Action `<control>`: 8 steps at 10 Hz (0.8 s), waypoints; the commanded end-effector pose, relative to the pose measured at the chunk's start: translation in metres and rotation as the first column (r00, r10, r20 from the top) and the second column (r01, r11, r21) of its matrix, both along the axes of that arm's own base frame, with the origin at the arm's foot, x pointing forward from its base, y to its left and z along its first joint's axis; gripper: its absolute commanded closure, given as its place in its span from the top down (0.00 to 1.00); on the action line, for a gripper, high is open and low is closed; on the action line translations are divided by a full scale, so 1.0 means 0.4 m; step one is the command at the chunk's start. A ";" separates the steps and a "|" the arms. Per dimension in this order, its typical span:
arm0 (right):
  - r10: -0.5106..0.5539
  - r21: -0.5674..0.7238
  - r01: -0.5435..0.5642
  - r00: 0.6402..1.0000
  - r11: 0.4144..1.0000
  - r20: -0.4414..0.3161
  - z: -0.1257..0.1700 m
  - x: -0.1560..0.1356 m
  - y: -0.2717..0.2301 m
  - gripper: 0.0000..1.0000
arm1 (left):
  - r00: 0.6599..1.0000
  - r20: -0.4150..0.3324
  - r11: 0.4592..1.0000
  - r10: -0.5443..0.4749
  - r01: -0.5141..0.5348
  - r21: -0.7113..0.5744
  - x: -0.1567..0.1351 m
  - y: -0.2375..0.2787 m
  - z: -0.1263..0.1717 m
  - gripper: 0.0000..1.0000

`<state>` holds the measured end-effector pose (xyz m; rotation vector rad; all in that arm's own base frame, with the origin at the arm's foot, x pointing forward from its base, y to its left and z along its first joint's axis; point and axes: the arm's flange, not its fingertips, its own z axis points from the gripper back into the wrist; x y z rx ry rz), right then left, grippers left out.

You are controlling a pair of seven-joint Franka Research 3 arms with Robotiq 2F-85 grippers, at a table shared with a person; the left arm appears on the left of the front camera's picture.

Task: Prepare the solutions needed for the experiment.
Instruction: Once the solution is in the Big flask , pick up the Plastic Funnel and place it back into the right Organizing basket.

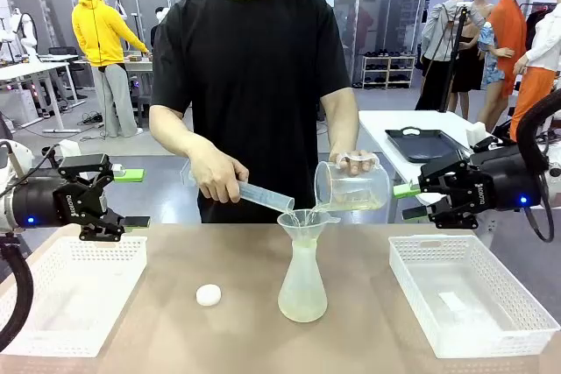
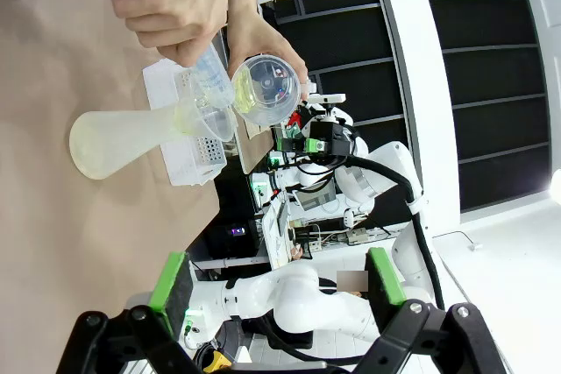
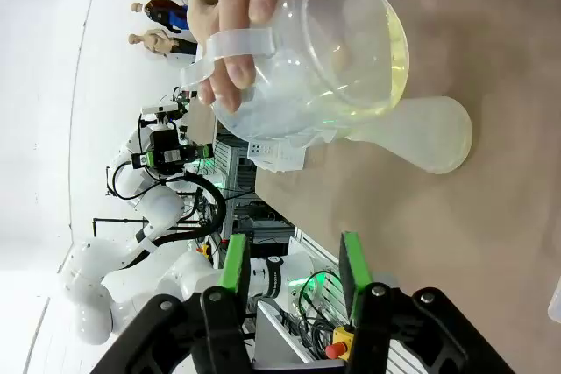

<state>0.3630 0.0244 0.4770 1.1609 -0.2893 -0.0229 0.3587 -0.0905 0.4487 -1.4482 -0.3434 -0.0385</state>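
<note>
Across the table a person tilts a clear beaker (image 1: 352,186) and a graduated cylinder (image 1: 263,195) over a funnel (image 1: 305,222) set in a translucent conical flask (image 1: 302,282). The solutions, pale yellow-green, show in the beaker (image 3: 386,76) and low in the flask (image 2: 101,142). A small white cap (image 1: 209,295) lies left of the flask. My left gripper (image 1: 133,198) hovers open over the left basket, holding nothing; the flask lies outside the gap between its pads. At the right, my right gripper (image 1: 408,201) stands open and holds nothing, pointing at the beaker (image 3: 342,50).
A white mesh basket (image 1: 79,247) sits at the table's left and another (image 1: 438,244) at its right. A black tray (image 1: 425,142) lies on a white table behind. The brown tabletop around the flask is bare apart from the cap.
</note>
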 end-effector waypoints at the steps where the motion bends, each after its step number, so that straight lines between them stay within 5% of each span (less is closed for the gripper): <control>1: 0.001 0.015 -0.001 1.000 1.000 0.014 0.002 0.005 0.006 0.53 | 1.000 -0.011 1.000 -0.002 0.001 -0.021 0.000 -0.004 0.005 1.00; 8: 0.001 0.015 -0.001 1.000 1.000 0.014 0.002 0.005 0.006 0.53 | 1.000 -0.011 1.000 -0.002 0.001 -0.021 0.000 -0.004 0.005 1.00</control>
